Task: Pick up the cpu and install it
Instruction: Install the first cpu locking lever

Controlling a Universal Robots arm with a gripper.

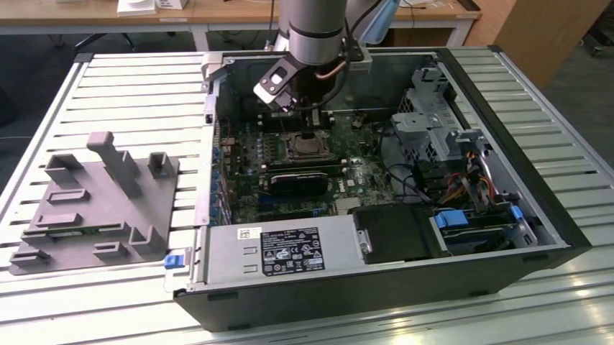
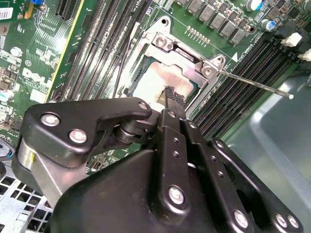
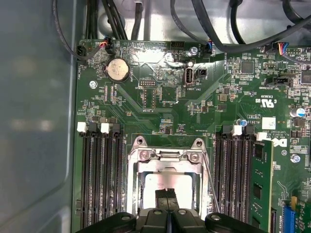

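Observation:
The cpu (image 3: 156, 182) lies flat inside the motherboard socket, its pale silver top (image 2: 154, 77) showing through the window of the metal socket frame (image 3: 167, 156). My gripper (image 3: 167, 195) hangs straight over it with its black fingertips pressed together and nothing between them; the tips (image 2: 173, 96) sit at or just above the chip's top. In the exterior view the gripper (image 1: 309, 131) reaches down into the open computer case over the socket (image 1: 309, 148). A thin metal socket lever (image 2: 252, 85) sticks out sideways from the frame.
Memory slots (image 3: 99, 179) flank the socket on both sides, and one holds a green memory module (image 3: 260, 189). Cables (image 3: 218, 29) cross the board's edge. The case walls (image 1: 384, 287), drive cage (image 1: 432, 108) and power supply surround it. A grey fixture block (image 1: 96, 208) stands on the slatted table.

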